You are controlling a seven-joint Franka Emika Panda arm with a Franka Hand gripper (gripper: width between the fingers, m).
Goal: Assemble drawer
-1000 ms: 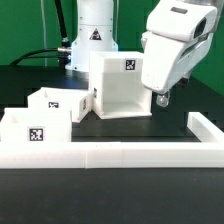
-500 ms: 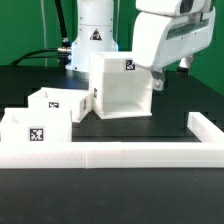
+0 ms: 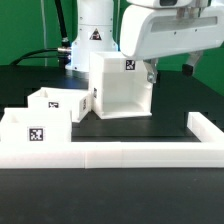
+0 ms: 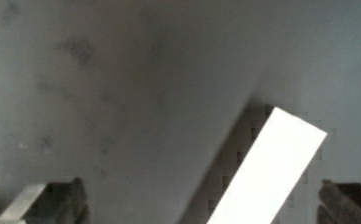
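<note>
Directly below the parted jaws sits the drawer housing point(image 3: 118, 92).

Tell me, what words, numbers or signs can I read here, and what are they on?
No words or numbers can be read.
housing: a black-and-white square tag, a pattern, no letters.
nearer tray and farther tray: the same kind of tag.
robot base: a dark mark, too blurred to read.

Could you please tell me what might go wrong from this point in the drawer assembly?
The open claw hovers at the upper edge of the housing. An off-centre descent might land a fingertip on that edge instead of straddling it. Pushing the housing sideways could also knock it into the tray close beside it.
</note>
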